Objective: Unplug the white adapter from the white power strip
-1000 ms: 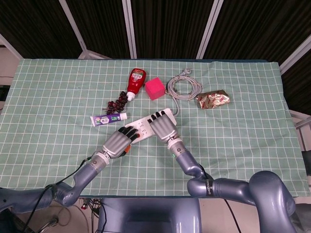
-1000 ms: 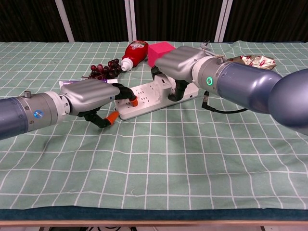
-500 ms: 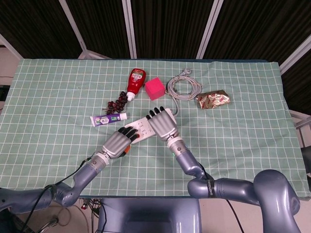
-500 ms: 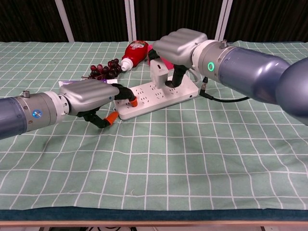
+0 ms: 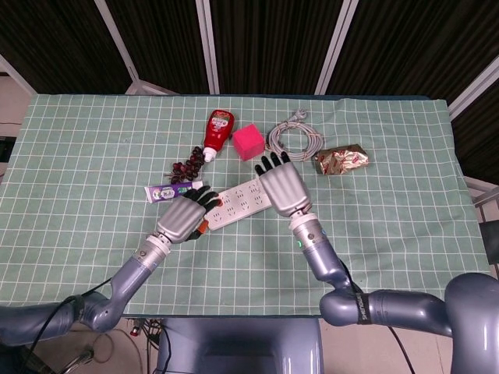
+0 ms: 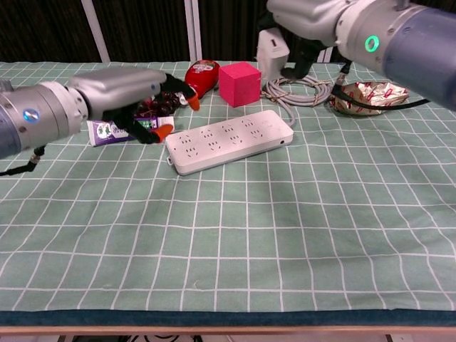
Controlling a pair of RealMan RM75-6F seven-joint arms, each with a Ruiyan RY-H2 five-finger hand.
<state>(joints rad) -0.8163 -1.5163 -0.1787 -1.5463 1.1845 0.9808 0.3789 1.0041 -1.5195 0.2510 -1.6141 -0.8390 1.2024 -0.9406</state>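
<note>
Lifted clear of the white power strip (image 6: 230, 140) since half a second ago, the white adapter (image 6: 271, 49) now hangs in the air above the strip's far end, pinched in my right hand (image 6: 308, 16), whose fingers are clamped around it. My left hand (image 6: 125, 95) has also come up off the strip's near-left end and hovers just beside it, fingers curled in with nothing in them. With all its sockets bare, the strip lies flat and slanted on the green checked tablecloth (image 6: 285, 235). Just left of the strip lies a toothpaste tube (image 5: 173, 191), partly hidden behind my left hand in the chest view. Beyond the strip are a bunch of dark grapes (image 5: 187, 166), a red ketchup bottle (image 5: 219, 129) lying on its side, and a pink cube (image 6: 239, 83). Past the strip's far end sits a coiled grey cable (image 5: 295, 141), and further to that side a crumpled gold foil wrapper (image 5: 341, 160).
</note>
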